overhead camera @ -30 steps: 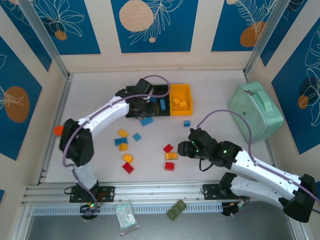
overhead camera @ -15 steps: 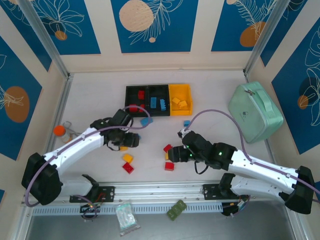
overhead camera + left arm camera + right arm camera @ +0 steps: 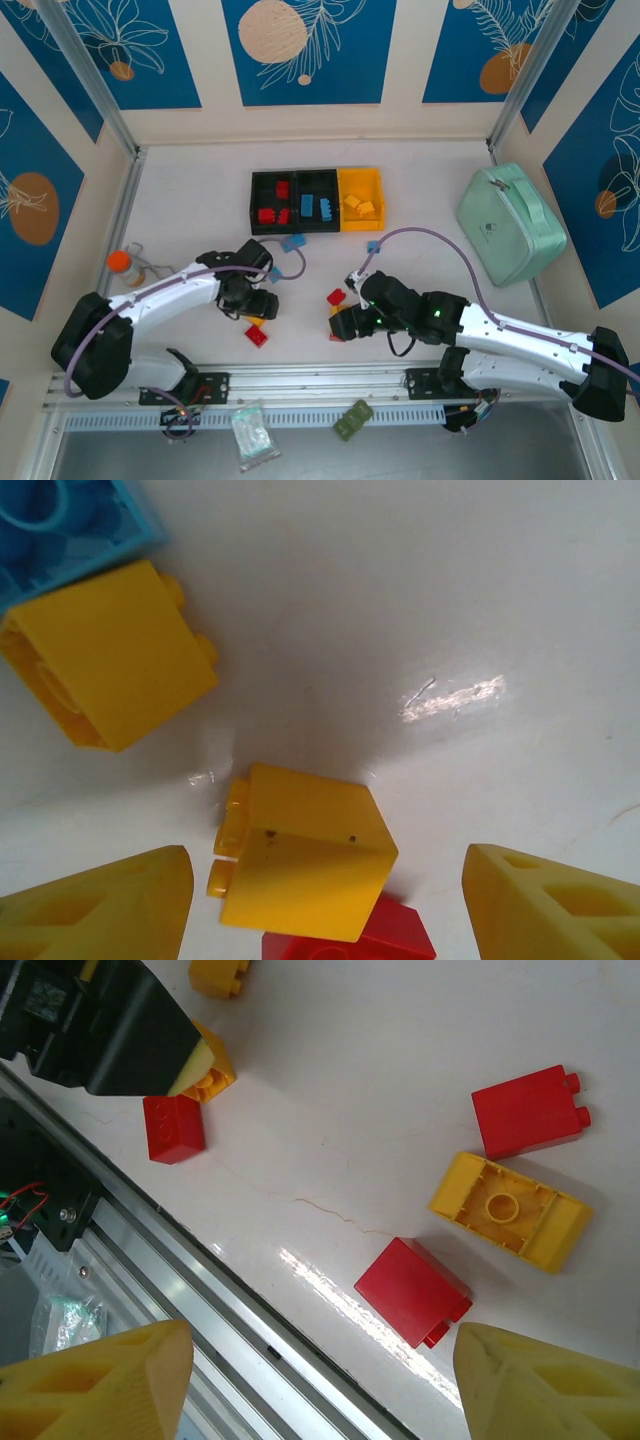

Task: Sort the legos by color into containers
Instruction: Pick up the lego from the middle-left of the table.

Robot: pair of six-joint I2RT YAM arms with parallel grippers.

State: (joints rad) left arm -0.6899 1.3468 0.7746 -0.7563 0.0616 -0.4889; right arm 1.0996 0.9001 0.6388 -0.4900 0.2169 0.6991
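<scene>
White counter (image 3: 190, 190), boxed in by blue leaf-print panels. In the top view the containers (image 3: 253, 200) sit at 12 o'clock. The left black bin (image 3: 265, 192) has red legos, the middle black bin (image 3: 318, 184) blue ones and the yellow-orange bin (image 3: 371, 183) yellow ones. Mint-green case (image 3: 510, 222) is at 3 o'clock. The loose legos are scattered from 6 to 8 o'clock, with two blue legos (image 3: 293, 242) just in front of the bins. Left arm (image 3: 170, 288) reaches to 7 o'clock. Left jaws are released and spread wide, fingertips (image 3: 100, 900) either side of a yellow lego (image 3: 305, 865) lying on its side, not touching it. A red lego (image 3: 350, 945) sits just beside it at 6 o'clock. A second yellow brick (image 3: 105, 655) is at 10 o'clock, with a blue brick (image 3: 60, 520) beside that. Right arm (image 3: 500, 325) reaches to 6 o'clock. Right jaws are also released, holding nothing. A red brick (image 3: 410, 1290) lies between the fingertips in the wrist view. An upturned yellow brick (image 3: 510, 1210) and another red one (image 3: 530, 1110) lie near it at 1 o'clock.
</scene>
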